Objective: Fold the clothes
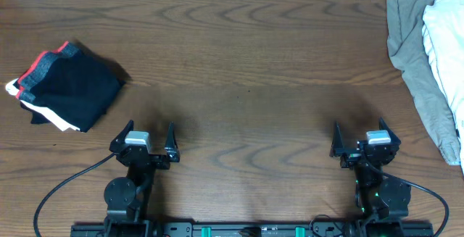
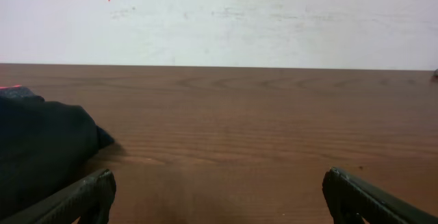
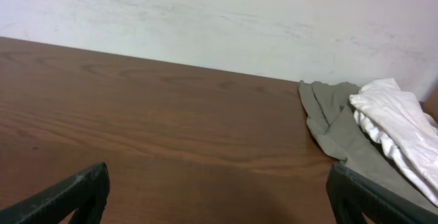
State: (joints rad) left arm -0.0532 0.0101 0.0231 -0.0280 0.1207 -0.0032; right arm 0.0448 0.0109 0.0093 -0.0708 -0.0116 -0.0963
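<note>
The black trousers (image 1: 72,92) lie folded in a compact bundle at the left of the table, grey waistband with red-orange edge at the upper left, on top of a white garment (image 1: 54,117). In the left wrist view their dark cloth (image 2: 37,148) shows at the left. My left gripper (image 1: 148,137) (image 2: 217,196) is open and empty near the front edge, right of the bundle. My right gripper (image 1: 360,134) (image 3: 217,195) is open and empty at the front right.
A heap of grey-beige (image 1: 413,56) and white (image 1: 446,34) garments lies at the table's right edge, also in the right wrist view (image 3: 373,131). The wooden table (image 1: 246,70) ends at a white wall at the back.
</note>
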